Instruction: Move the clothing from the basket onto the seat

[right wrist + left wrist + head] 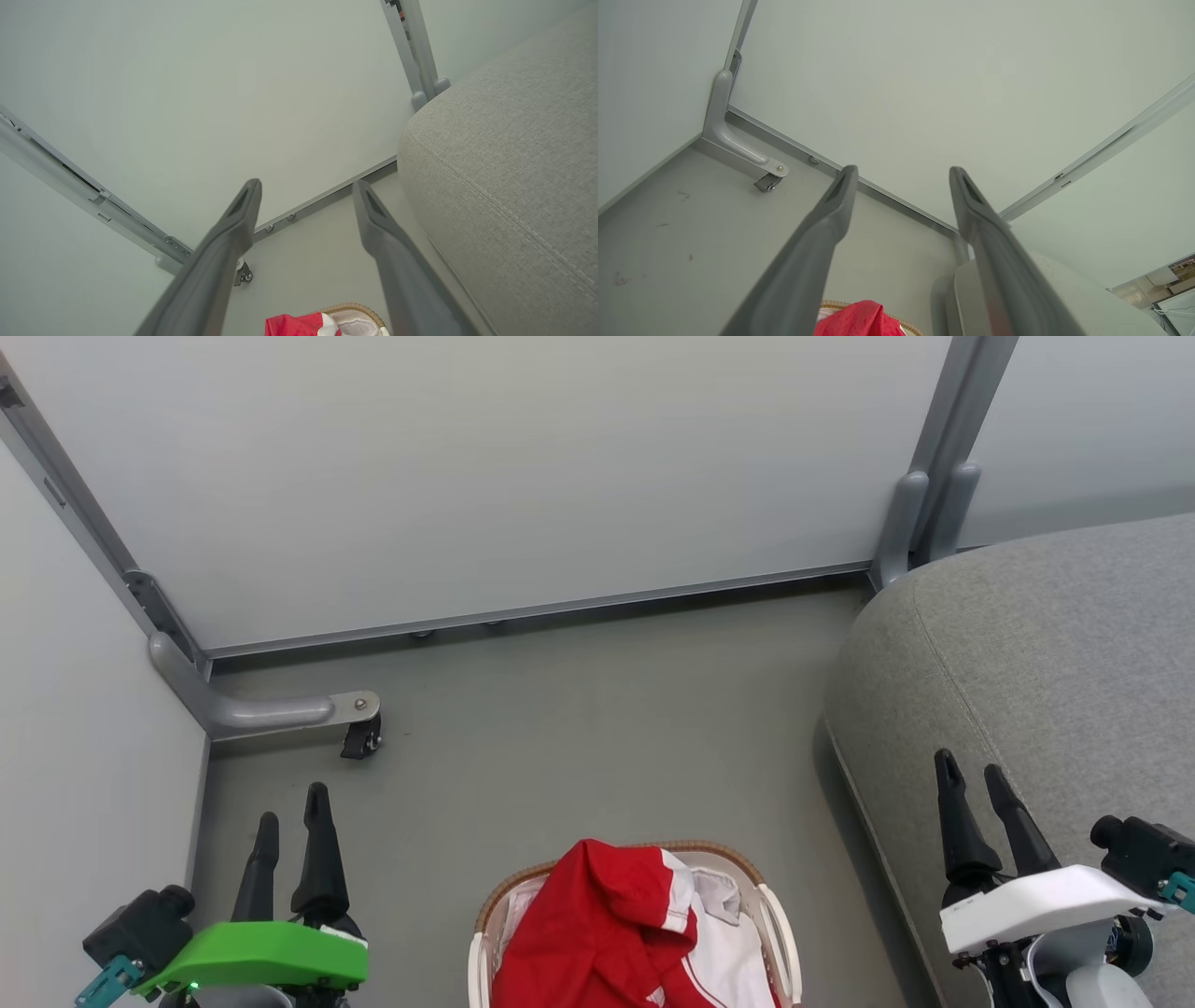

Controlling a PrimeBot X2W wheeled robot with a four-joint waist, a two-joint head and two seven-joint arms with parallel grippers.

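1. Both claws stood wide and empty. The left gripper (292, 807) hung over the floor (560, 728) left of the basket (782, 933), and the right gripper (971, 767) was above the front edge of the seat (1046, 663).
2. Between them, the clothing (597, 924) lay heaped in the basket, mounded above its rim, with none on the seat.
3. A shallow pinch would likely catch only one layer, and the garment could slip to the floor mid-carry.
4. A deep grab could hook the basket's wall and drag or tip it.

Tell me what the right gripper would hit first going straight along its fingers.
The right gripper likely meets the pale wall panel just above its floor rail, passing beside the seat; depth unclear.
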